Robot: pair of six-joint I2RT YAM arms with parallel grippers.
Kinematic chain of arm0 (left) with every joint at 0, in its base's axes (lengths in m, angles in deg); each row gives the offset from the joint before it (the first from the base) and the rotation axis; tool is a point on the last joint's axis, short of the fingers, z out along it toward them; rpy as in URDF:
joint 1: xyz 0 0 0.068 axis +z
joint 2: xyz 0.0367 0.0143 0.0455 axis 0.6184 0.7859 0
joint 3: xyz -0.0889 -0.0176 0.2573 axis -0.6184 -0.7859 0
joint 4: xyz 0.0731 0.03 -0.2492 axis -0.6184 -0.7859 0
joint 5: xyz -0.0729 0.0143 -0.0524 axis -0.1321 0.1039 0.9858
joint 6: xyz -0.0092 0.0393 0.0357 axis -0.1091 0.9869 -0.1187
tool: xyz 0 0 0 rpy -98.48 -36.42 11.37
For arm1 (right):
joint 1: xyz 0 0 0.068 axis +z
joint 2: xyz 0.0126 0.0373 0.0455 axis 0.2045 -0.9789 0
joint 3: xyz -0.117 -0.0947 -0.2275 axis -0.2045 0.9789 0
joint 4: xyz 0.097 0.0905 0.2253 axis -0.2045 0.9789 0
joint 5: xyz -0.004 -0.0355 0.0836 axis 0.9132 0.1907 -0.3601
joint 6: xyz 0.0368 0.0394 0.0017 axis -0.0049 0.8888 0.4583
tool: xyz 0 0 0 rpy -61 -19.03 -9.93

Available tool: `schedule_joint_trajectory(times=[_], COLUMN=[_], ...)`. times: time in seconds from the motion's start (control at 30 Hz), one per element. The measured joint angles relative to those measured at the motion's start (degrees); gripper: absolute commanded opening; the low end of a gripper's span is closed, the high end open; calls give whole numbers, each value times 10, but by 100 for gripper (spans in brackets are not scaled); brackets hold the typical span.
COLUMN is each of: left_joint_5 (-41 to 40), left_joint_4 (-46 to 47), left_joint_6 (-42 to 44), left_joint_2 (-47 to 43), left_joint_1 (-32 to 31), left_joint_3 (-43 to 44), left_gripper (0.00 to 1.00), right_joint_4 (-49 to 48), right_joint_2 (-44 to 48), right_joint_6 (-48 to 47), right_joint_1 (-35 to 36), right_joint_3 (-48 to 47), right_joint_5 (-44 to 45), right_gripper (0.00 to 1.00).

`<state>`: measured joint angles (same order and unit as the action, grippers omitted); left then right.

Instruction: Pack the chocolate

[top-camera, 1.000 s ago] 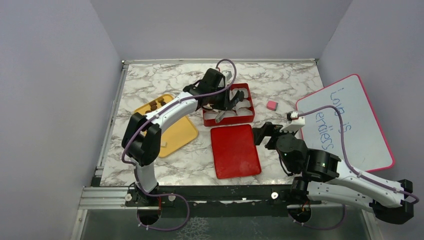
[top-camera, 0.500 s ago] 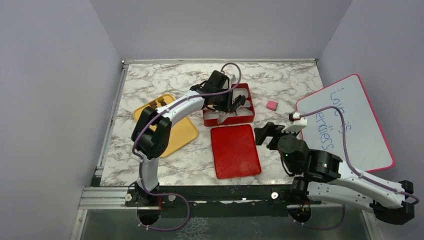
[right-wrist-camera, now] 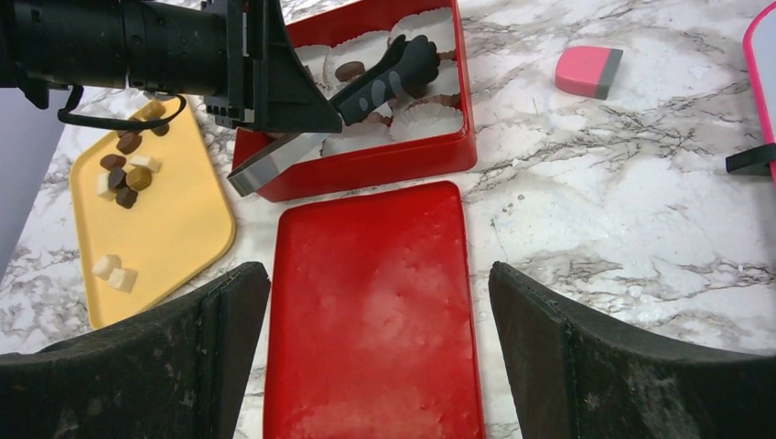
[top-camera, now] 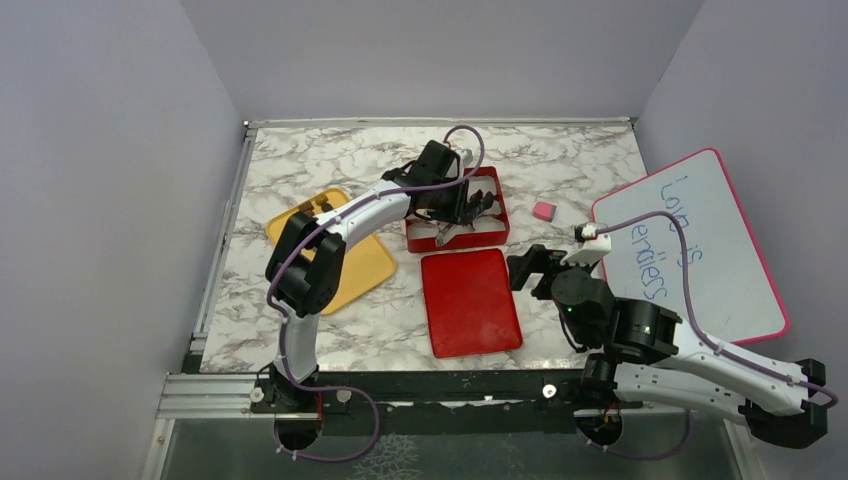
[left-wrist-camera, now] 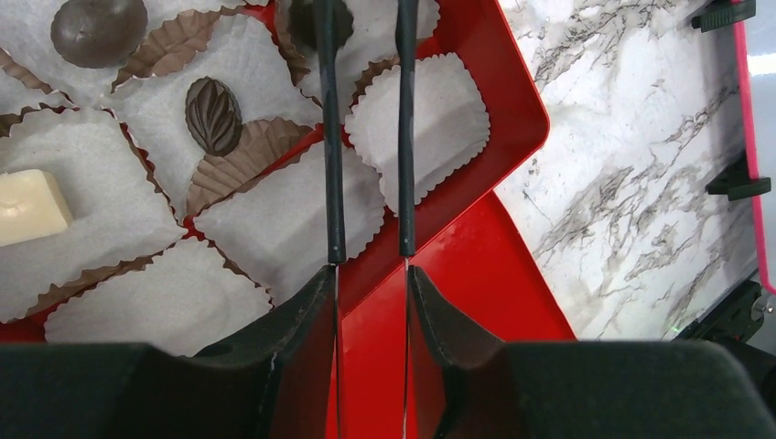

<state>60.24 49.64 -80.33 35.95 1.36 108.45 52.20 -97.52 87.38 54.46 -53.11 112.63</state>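
Left pincer [left-wrist-camera: 370, 274] is closed on a pair of tongs [left-wrist-camera: 331, 137], whose thin arms stand a narrow gap apart and reach ahead over the red box [left-wrist-camera: 512, 101]. Chocolate [left-wrist-camera: 213, 115] sits in the paper cups [left-wrist-camera: 430, 101] ahead and to the left of this pincer: a leaf-shaped dark piece, a dark round [left-wrist-camera: 98, 29] and a cream block [left-wrist-camera: 27, 206]. Another dark piece [left-wrist-camera: 320, 20] lies at the tong tips; cannot tell whether it is pinched or free. More pieces wait on the yellow tray [right-wrist-camera: 183, 238], well off to the left. Judgement: the pieces are light, rigid, smooth and easily marked, so take each across its sides with light pressure. Right pincer [right-wrist-camera: 371, 274] is wide and empty above the red lid [right-wrist-camera: 375, 311]. Versus one second ago, the left wrist has swung right and lower over the box; right arm, tray and lid are unchanged.
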Motion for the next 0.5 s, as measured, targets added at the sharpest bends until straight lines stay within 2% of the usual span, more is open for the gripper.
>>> schedule_joint_trajectory(times=[0.33, 0.5], left_joint_5=[-3, -31], left_joint_4=[-3, -20], left_joint_6=[4, 7], left_joint_2=[-2, -27], left_joint_1=[0, 0], left_joint_3=[5, 6], left_gripper=[33, 32], right_joint_4=[-12, -30], right_joint_2=[-11, -27], right_joint_6=[-7, -11], right_joint_1=[0, 0], right_joint_3=[0, 0], right_joint_5=[-1, -6], right_gripper=[95, 95])
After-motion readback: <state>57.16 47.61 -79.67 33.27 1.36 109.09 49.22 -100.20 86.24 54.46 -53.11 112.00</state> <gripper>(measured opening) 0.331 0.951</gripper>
